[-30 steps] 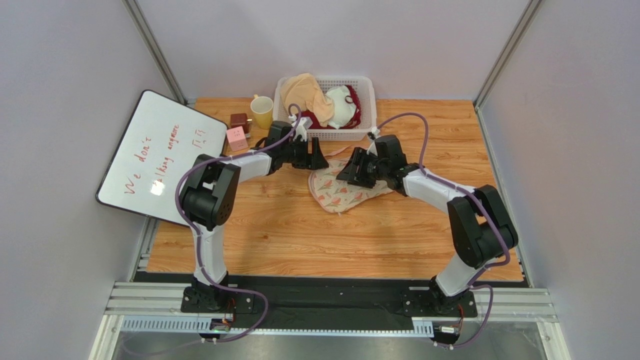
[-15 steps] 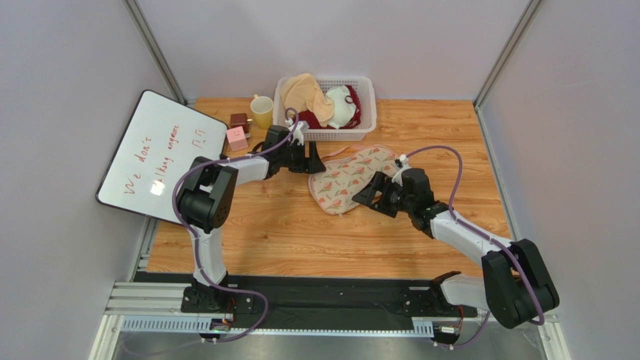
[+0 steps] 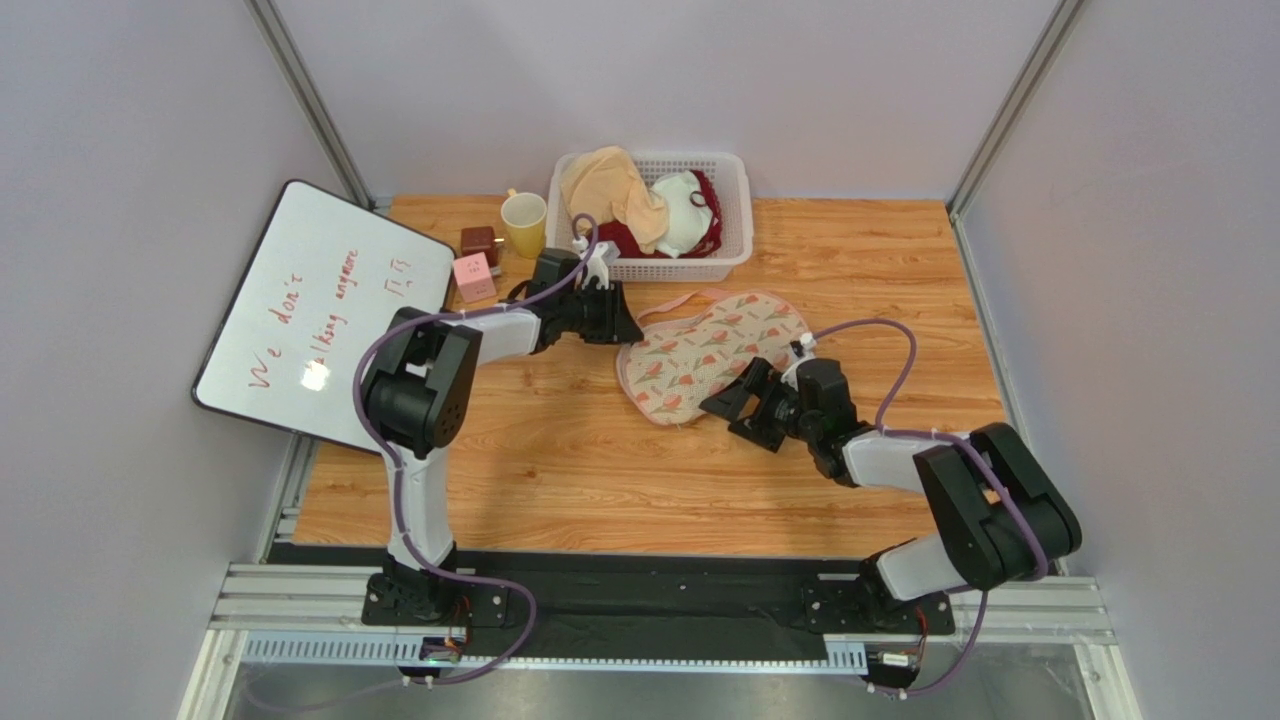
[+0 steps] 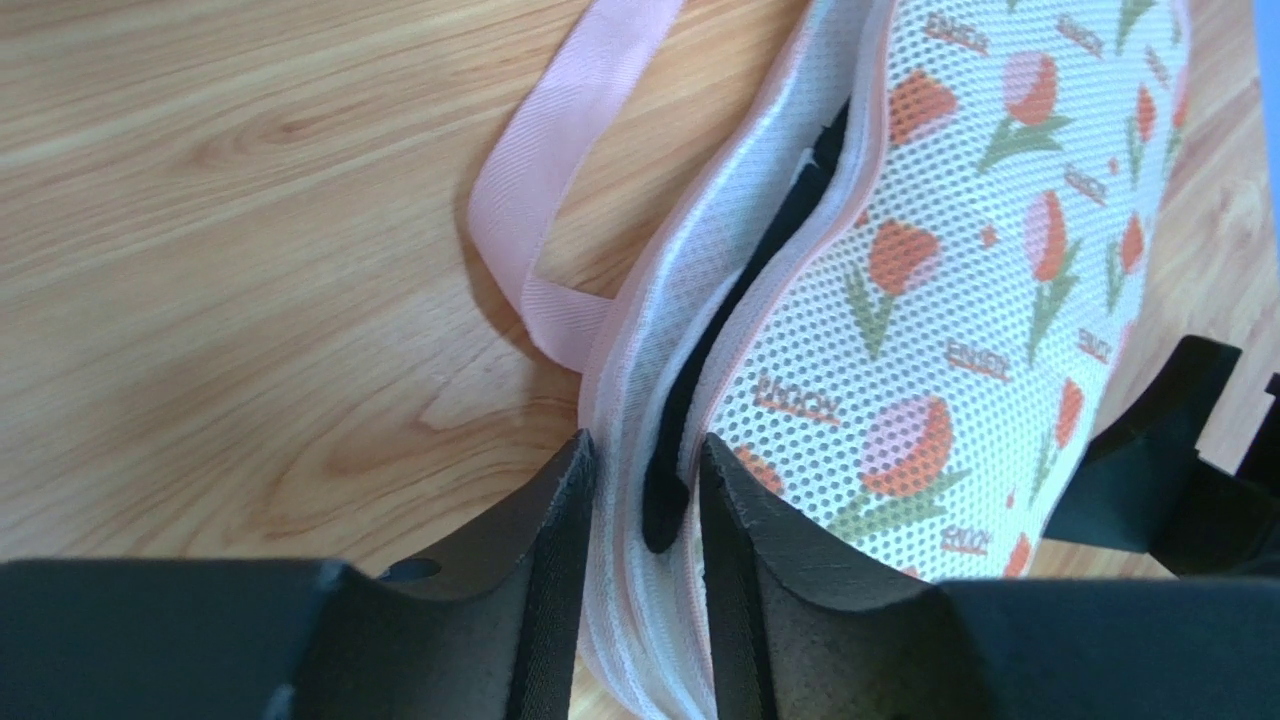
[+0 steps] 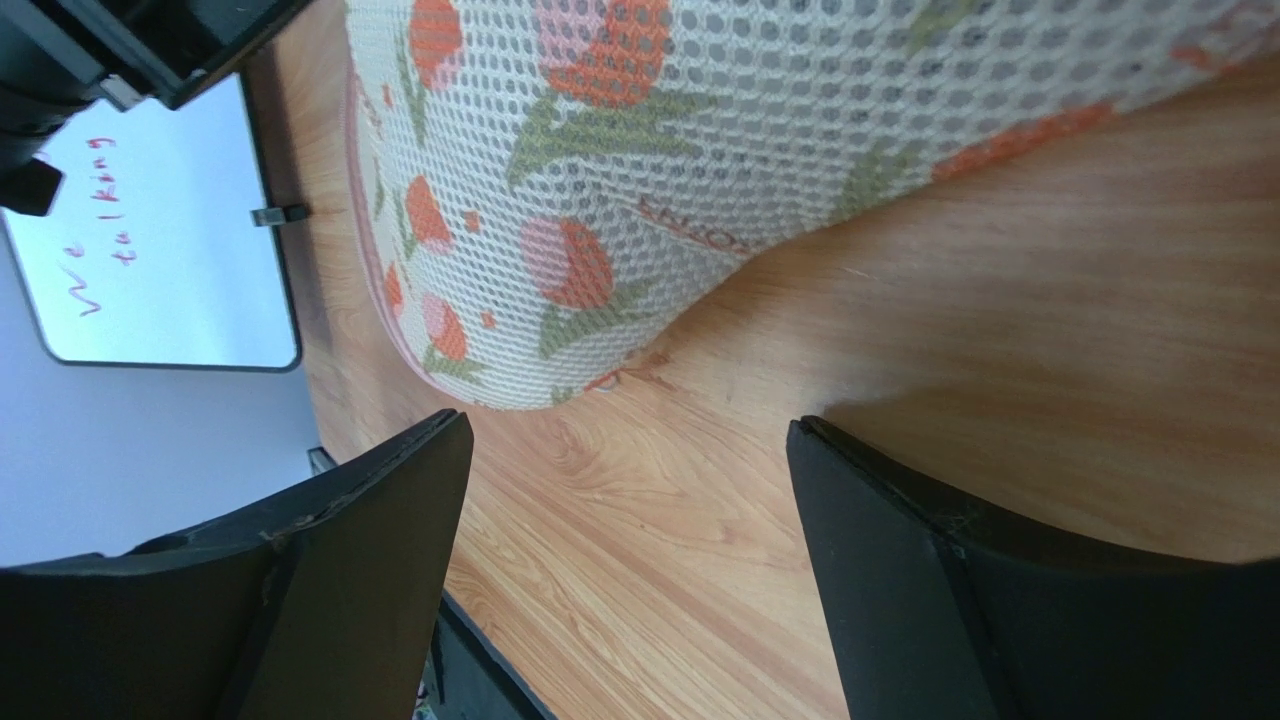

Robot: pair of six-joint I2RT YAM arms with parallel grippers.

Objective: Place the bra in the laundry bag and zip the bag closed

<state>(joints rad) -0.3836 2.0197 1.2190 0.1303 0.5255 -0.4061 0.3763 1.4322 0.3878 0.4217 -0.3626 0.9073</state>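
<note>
The laundry bag (image 4: 962, 300) is showing printed mesh cloth (pink ribbon (image 4: 549, 150) faintly shining); the table (image 4: 226, 225) is looking smooth and wood-grained.

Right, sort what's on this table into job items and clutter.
Job: cream tulip-print mesh laundry bag; bra, only dark fabric showing inside the bag's opening.
Clutter: white slatted plastic basket of underwear; yellow mug; whiteboard; pink cube; brown cube.

L claw (image 4: 646, 458) pinched narrow, R claw (image 5: 628, 432) spread wide, both low.
</note>
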